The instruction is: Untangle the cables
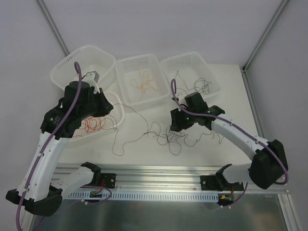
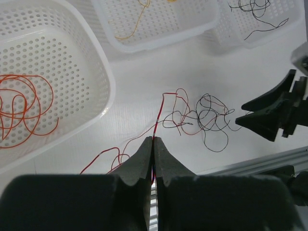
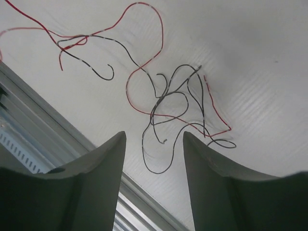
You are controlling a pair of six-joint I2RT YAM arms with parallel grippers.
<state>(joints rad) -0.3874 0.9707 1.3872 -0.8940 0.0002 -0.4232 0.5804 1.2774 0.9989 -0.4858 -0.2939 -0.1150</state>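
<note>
A loose tangle of thin red, dark and black cables (image 1: 169, 137) lies on the white table in front of the baskets. My left gripper (image 2: 154, 139) is shut on a red cable (image 2: 159, 118), which runs from the jaws to the tangle (image 2: 202, 118). In the top view the left arm (image 1: 79, 103) hangs over the front-left basket. My right gripper (image 3: 154, 134) stands open just above the tangle (image 3: 168, 101), with nothing between its fingers. It also shows at the right of the left wrist view, as the black right gripper (image 2: 239, 112).
The front-left basket (image 1: 117, 103) holds red cables (image 2: 24, 106). Behind it stand a back-left basket (image 1: 84, 60), a middle basket (image 1: 137, 65) with orange cables (image 1: 142, 84) and a right basket (image 1: 190, 62) with black cables (image 1: 197, 86). A metal rail (image 1: 159, 173) runs along the near edge.
</note>
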